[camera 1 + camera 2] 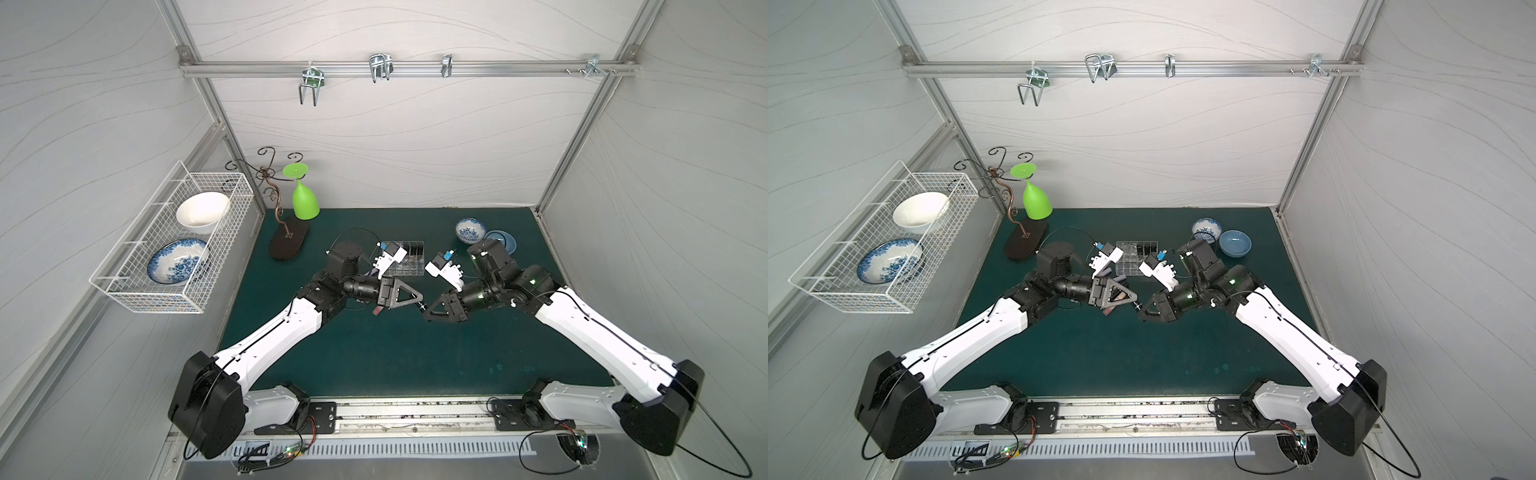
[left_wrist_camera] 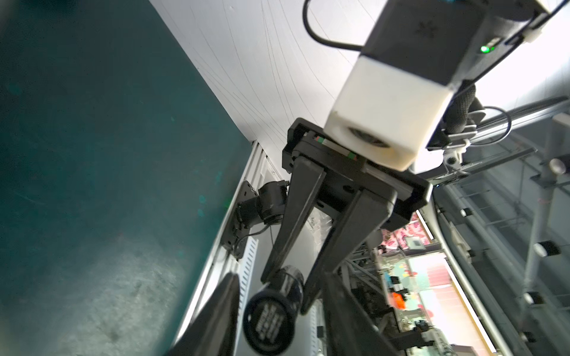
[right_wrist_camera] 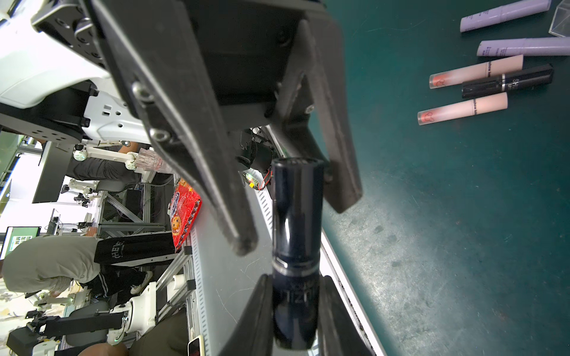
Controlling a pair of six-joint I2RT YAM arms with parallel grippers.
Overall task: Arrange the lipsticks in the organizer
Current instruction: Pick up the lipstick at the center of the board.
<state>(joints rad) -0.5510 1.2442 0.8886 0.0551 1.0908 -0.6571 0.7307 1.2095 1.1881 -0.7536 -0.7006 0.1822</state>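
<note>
A: One black lipstick point(image 2: 271, 314) mid-air over the worktop point(image 3: 462, 215), short of the organizer point(image 1: 411, 266); right gripper point(image 3: 296, 285) jaws clamp it, left gripper point(image 3: 296, 223) jaws straddle its far end, slightly apart.
B: Risk: right releases before left closes, tube drops, rolls.

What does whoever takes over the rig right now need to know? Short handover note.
Left gripper: open, straddling the free end of the black lipstick, not visibly clamped.
Right gripper: shut on that lipstick, above the mat; looks like a handover.
Organizer: toward the back of the mat; a few dark tubes seem slotted.
Loose beside it: two lilac lipsticks, two pink lipsticks, a second black lipstick.
Left to do: slot the held tube, then those five.
</note>
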